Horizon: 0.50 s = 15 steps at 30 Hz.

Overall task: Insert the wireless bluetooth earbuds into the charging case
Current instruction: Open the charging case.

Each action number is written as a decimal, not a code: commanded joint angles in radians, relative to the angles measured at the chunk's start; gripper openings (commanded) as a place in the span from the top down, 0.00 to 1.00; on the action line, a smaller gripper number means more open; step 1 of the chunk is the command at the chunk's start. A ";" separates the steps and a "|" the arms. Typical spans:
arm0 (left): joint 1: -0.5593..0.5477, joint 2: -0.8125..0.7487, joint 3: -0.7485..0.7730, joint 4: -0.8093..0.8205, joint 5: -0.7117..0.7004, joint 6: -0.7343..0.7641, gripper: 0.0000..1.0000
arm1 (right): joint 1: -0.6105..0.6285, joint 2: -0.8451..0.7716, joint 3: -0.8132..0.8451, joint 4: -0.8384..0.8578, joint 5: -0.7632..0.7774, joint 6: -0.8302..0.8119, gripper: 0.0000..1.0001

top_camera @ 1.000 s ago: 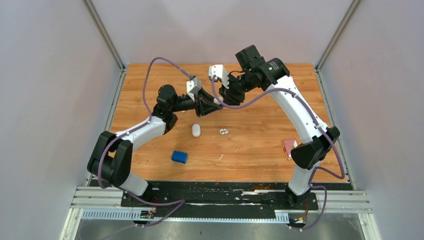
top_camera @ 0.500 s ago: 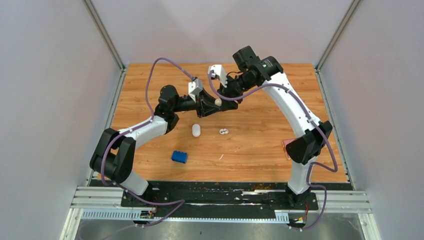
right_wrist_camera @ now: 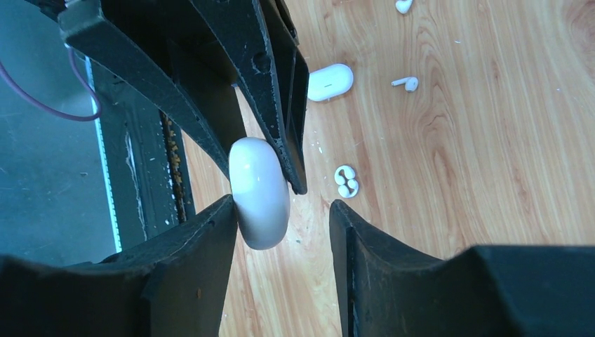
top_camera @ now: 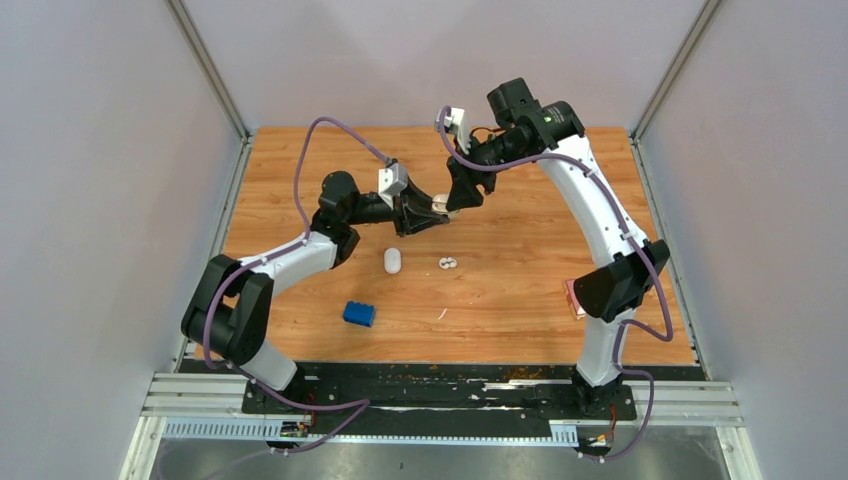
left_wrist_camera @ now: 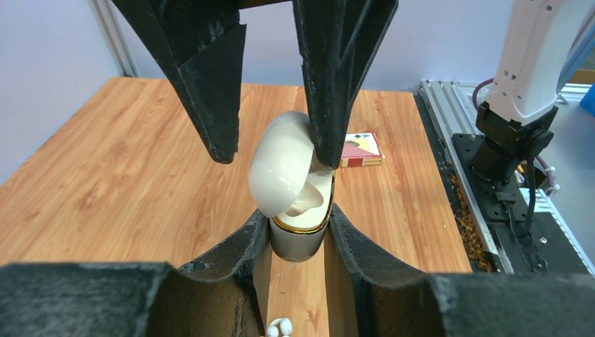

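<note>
White charging case [left_wrist_camera: 298, 246], lid [left_wrist_camera: 277, 168] open, axis along left gripper [left_wrist_camera: 298, 214] clamping it | right gripper [right_wrist_camera: 281, 205] parted around lid

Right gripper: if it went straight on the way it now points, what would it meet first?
The charging case, held in the left gripper. It sits between the open fingers of the right gripper, seemingly touching one, so almost any advance would press into it.

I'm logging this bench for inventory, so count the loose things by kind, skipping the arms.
Charging cases: 2, one lifted, one lying flat
Earbuds: at least 4, a pair, one stemmed, one at the picture's edge
Blue brick: 1
Card box: 1
Total: at least 8
</note>
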 commanded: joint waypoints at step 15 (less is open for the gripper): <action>-0.012 0.013 0.021 0.050 0.012 0.027 1.00 | -0.047 0.012 0.049 0.103 -0.010 0.110 0.48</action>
